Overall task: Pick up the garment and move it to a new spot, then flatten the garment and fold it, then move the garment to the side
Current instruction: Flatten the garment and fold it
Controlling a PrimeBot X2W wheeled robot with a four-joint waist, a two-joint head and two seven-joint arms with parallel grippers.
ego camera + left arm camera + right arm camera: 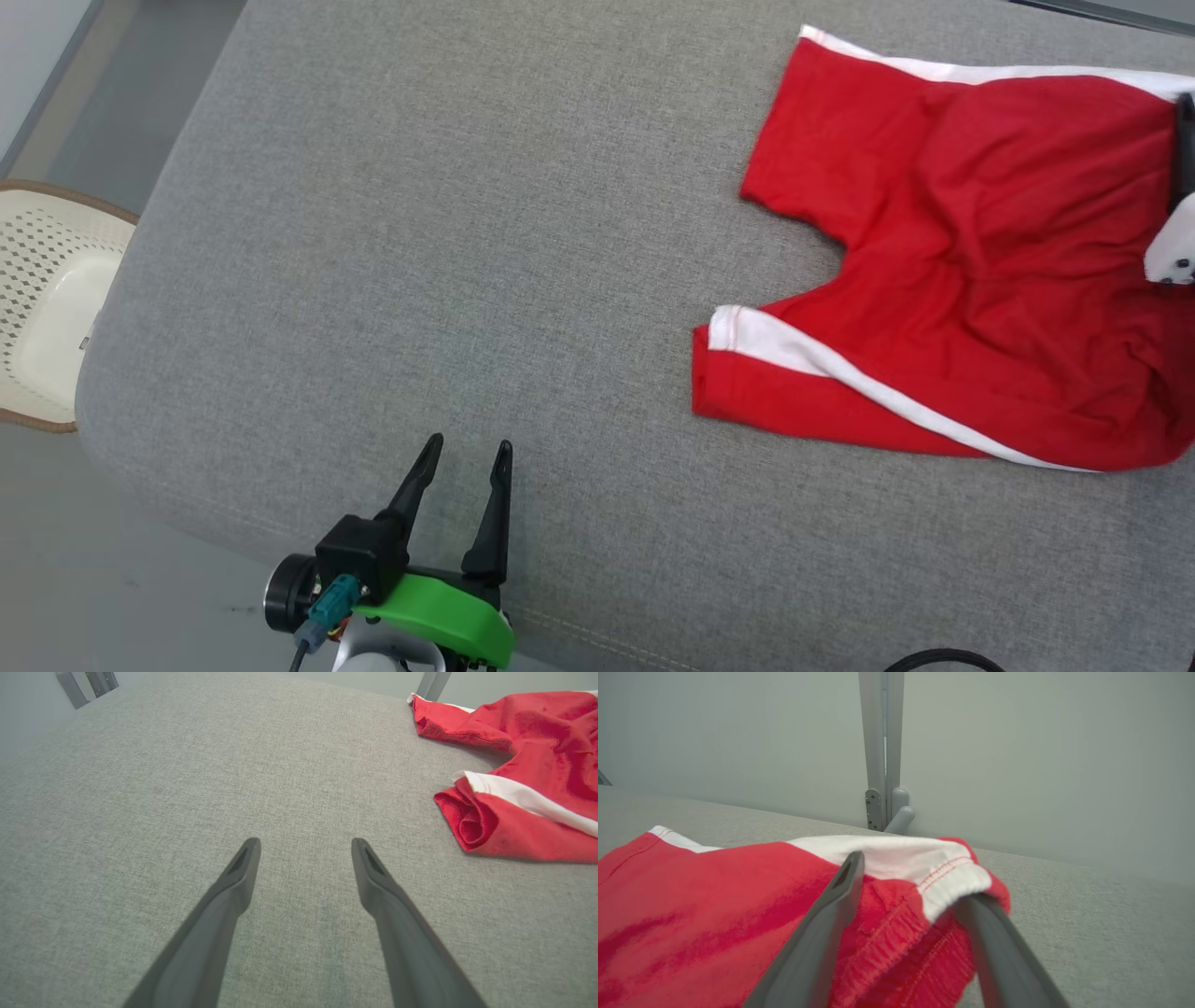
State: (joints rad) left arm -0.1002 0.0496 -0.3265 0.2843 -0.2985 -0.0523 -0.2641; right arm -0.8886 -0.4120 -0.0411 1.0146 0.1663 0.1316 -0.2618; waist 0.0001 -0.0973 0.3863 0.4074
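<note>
The garment (980, 233) is a pair of red shorts with white side stripes, lying spread at the right of the grey padded surface (467, 233). My right gripper (1186, 103) is at its waistband on the far right edge of the head view. In the right wrist view the right gripper (910, 877) has its fingers spread wide over the garment (714, 905), and the white-edged waistband drapes over the tip of the right finger. My left gripper (470, 444) is open and empty near the front edge, well left of the shorts. The left wrist view has the left gripper (306, 843) above bare fabric, with the garment (537, 732) off to the upper right.
A cream perforated basket (47, 299) stands on the floor past the surface's left edge. A grey metal post (882, 751) rises against the wall behind the far edge. A dark cable (943, 658) curls at the bottom right.
</note>
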